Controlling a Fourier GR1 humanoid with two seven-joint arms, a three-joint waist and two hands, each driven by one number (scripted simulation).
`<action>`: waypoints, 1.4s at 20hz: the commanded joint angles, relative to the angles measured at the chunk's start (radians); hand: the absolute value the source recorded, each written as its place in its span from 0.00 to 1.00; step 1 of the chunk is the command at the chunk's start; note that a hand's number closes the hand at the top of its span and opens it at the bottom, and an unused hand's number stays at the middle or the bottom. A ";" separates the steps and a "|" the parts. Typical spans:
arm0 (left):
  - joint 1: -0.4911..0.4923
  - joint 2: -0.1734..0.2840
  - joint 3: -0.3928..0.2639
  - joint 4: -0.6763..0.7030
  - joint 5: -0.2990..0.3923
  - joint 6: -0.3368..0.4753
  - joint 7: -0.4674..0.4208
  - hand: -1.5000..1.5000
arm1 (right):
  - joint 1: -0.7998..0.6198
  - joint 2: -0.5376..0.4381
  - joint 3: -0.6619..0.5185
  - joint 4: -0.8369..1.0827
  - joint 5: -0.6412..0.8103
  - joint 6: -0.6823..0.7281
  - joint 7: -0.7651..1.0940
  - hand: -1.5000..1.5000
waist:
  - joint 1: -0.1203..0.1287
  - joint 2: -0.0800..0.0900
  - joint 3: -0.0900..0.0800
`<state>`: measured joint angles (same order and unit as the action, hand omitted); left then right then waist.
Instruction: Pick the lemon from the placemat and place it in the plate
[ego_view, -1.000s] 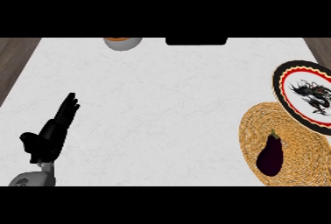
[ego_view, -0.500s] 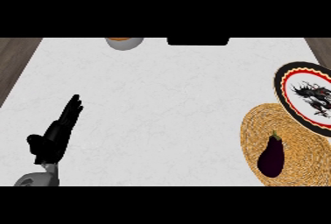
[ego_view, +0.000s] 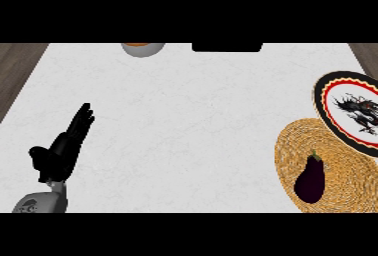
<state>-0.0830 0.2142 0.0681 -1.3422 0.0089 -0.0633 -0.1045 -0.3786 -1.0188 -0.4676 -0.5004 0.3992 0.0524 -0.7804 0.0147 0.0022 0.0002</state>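
white counter: eggplant (ego_view: 311, 178) on woven placemat (ego_view: 336, 192), well apart from straight-fingered left hand (ego_view: 65, 146).

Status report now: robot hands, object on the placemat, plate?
Left robot hand open, resting. Right not in view. Eggplant, not lemon, on placemat. Plate beside it.

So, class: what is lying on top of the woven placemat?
A dark purple eggplant lies on the woven placemat. The plate overlaps the mat's far edge, hiding the weave beneath it. No lemon shows there.

One eggplant (ego_view: 311, 178), plate (ego_view: 354, 110), placemat (ego_view: 347, 192)
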 joint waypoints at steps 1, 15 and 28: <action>0.032 0.005 0.013 0.009 0.001 -0.010 -0.037 0.50 | -0.099 0.090 0.084 -0.050 0.048 -0.022 0.105 1.00 | 0.005 0.000 0.000; -0.020 -0.010 0.012 0.031 -0.020 -0.007 -0.020 0.50 | -0.304 0.324 0.066 0.121 0.031 -0.163 0.263 1.00 | 0.009 0.006 0.001; 0.013 -0.035 0.000 0.030 -0.033 -0.014 -0.056 0.50 | -0.369 0.304 -0.074 0.256 -0.098 -0.150 0.259 0.00 | 0.005 0.007 0.003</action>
<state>-0.0737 0.1973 0.0812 -1.3289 -0.0078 -0.0875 -0.1378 -0.7495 -0.7254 -0.4647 -0.2572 0.3813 -0.0961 -0.4873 0.0258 0.0096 0.0025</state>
